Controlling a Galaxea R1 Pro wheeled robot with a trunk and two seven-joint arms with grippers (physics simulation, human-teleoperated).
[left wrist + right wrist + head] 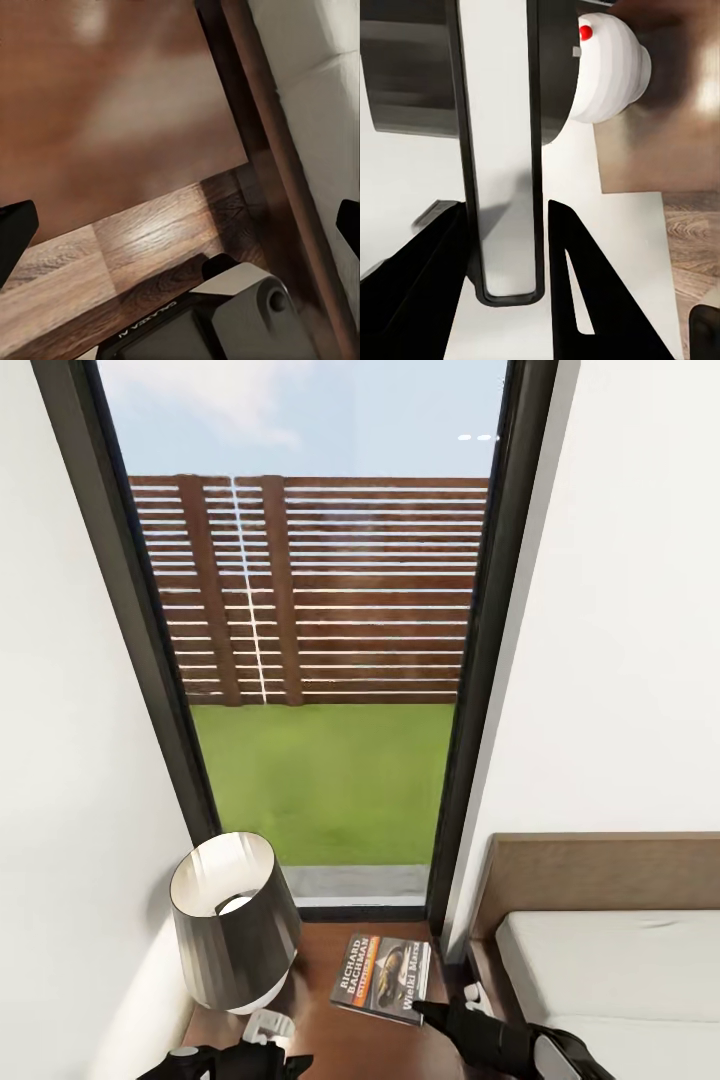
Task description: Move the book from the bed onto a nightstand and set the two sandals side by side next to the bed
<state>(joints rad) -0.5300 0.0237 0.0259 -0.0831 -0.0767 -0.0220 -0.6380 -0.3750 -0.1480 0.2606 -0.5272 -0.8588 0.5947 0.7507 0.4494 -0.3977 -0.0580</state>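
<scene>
**Book is held above the nightstand beside the bed**

In the head view the book is held flat, cover up, above the glossy brown tabletop of the nightstand, in the corner under a tall dark-framed window. A lamp with a dark grey shade and a white base stands just beside the book on its left, apart from it. To the right the bed shows its pale mattress and wooden headboard, close against the nightstand.

The right claw holds the book at its near right corner, its dark tip just over the edge. In the right wrist view its fingers stand either side of the book, gripping it by its thickness; beyond stand the lamp's shade and white base.

The left claw is low at the nightstand's near edge. In the left wrist view its fingertips stand wide apart over the tabletop, the plank floor and the bed frame.
</scene>
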